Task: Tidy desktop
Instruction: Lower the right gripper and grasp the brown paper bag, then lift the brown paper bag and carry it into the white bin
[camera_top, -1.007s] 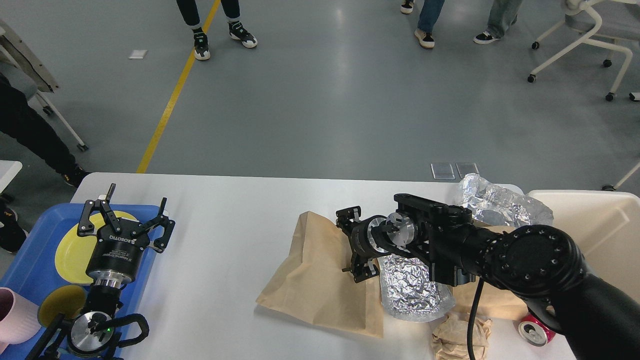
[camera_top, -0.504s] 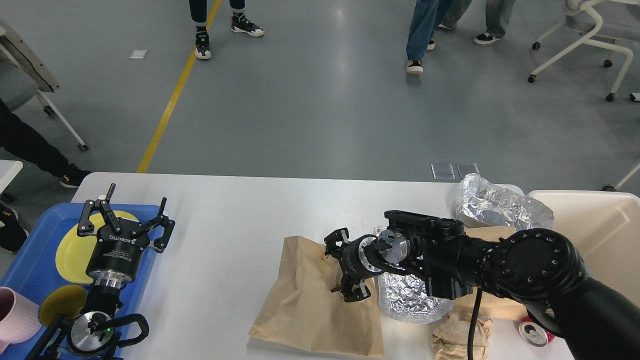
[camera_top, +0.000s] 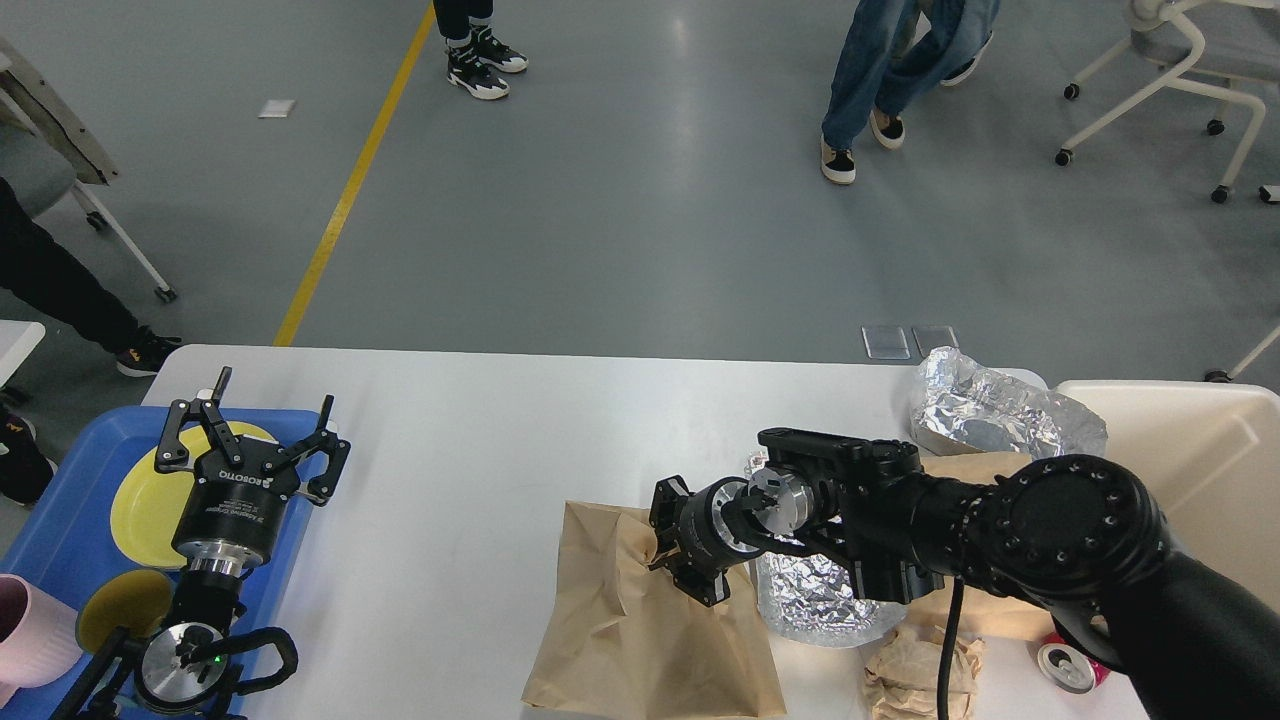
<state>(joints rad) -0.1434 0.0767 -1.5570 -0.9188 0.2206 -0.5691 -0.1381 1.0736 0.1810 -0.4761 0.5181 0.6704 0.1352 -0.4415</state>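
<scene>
Two grippers show in the head view. The right gripper (camera_top: 672, 545) reaches in from the right edge of the desktop (camera_top: 470, 470), pointing left, and its dark fingers are pressed into the upper right part of a brown paper bag (camera_top: 640, 630). The paper is crumpled and bunched right where the fingers meet it, but the fingers are seen end-on and dark, so I cannot tell whether they are clamped on the bag or only pushing against it. The left gripper (camera_top: 252, 430) hangs over a blue tray (camera_top: 60, 500) at the left edge of the desktop, fingers spread wide apart and holding nothing; beneath it on the tray lies a yellow plate (camera_top: 140, 500).

Just right of the bag, under the right arm, lies a rounded bundle wrapped in crumpled foil (camera_top: 815, 600). A second foil wrap (camera_top: 1000, 410) sits near the far right corner, beside a cream bin (camera_top: 1200, 450) at the right edge. Crumpled brown paper (camera_top: 905, 670) and a red can (camera_top: 1065, 665) on its side lie at the near right edge.

The desktop is a wide white top with rounded corners, filling the lower half of the view; its middle and far left stretch are smooth and plain, with litter gathered toward the right.
</scene>
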